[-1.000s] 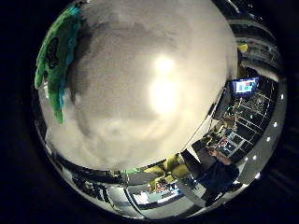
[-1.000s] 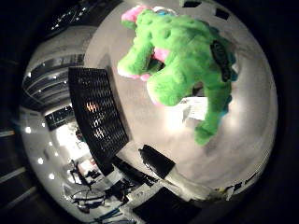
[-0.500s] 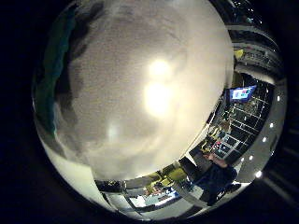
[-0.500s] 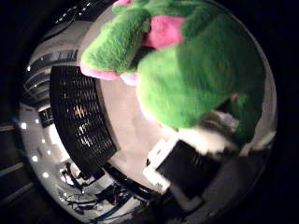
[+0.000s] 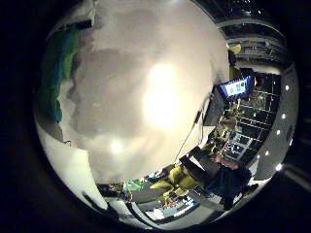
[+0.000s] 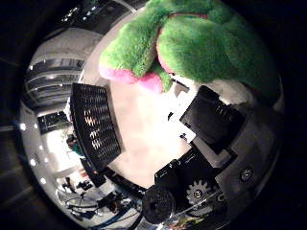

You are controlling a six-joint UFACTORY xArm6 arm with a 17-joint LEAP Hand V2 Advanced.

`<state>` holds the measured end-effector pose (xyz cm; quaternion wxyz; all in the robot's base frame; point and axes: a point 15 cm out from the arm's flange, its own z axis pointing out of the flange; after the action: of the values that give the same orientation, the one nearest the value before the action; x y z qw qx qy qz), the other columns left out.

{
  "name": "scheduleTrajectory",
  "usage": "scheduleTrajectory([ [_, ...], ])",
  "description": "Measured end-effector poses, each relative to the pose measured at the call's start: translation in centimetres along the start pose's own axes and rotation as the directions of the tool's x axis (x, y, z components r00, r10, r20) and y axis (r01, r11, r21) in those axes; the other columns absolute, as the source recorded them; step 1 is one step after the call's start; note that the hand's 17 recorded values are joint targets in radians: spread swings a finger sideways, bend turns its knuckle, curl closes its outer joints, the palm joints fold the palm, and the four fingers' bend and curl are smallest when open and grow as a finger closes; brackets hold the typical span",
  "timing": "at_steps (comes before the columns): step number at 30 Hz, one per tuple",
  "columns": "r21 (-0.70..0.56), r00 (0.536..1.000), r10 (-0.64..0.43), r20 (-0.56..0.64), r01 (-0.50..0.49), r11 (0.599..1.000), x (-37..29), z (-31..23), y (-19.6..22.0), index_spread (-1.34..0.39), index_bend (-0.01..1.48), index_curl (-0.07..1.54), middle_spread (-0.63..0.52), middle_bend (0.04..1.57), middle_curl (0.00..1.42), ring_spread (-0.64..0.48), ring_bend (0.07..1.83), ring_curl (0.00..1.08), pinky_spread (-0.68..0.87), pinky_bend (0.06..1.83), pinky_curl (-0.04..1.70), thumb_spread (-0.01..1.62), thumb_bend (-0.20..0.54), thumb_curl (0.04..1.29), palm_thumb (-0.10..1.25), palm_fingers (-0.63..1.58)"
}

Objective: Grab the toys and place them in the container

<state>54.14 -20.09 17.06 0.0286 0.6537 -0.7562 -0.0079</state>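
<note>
A green plush toy [image 6: 211,43] with pink patches fills much of the thumb side view, close against my palm. It lies on the pale table [image 6: 144,139]. My hand [image 6: 216,158] shows as black and white parts with a gear, its fingers curled in and pressing on the toy's pale underside. The black mesh container [image 6: 96,127] stands on the table beside the toy, apart from it. In the little finger side view only a green strip of the toy [image 5: 56,73] shows at the rim, over bare table [image 5: 146,97].
Past the table's edge is a room with a lit monitor [image 5: 236,88], shelving and yellow chairs [image 5: 177,177]. A dark box sits by the container's far end [image 6: 91,170].
The palm has come closer to the toy, which now fills more of the view. More of the hand's black and white fingers have swung in against it.
</note>
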Motion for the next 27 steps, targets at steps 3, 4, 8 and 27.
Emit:
scheduleTrajectory([
  [3, 0.027, 1.0, -0.005, -0.006, 0.005, 1.0, 0.0, -3.1, 2.3, -0.46, 0.58, 0.68, -0.26, 0.95, 0.65, -0.31, 1.08, 0.56, -0.49, 1.0, 0.58, 1.02, -0.016, 0.35, 0.98, 1.1],
  [4, 0.037, 1.0, -0.007, -0.008, 0.007, 0.999, 0.0, -4.1, 3.1, -0.46, 0.58, 0.69, -0.26, 0.96, 0.66, -0.31, 1.08, 0.56, -0.49, 1.0, 0.59, 1.02, -0.017, 0.34, 0.98, 1.09],
  [8, 0.074, 1.0, -0.019, -0.018, 0.021, 0.997, -1.1, -7.7, 6.7, -0.46, 0.58, 0.72, -0.26, 0.96, 0.66, -0.31, 1.09, 0.57, -0.49, 1.0, 0.61, 1.02, -0.017, 0.34, 0.99, 1.09],
  [27, 0.094, 0.945, -0.325, -0.03, 0.327, 0.94, -27.0, -9.1, 20.5, -0.48, 0.53, 0.83, -0.25, 0.97, 0.67, -0.31, 1.08, 0.59, -0.5, 0.98, 0.67, 1.03, -0.016, 0.34, 1.0, 1.1],
])
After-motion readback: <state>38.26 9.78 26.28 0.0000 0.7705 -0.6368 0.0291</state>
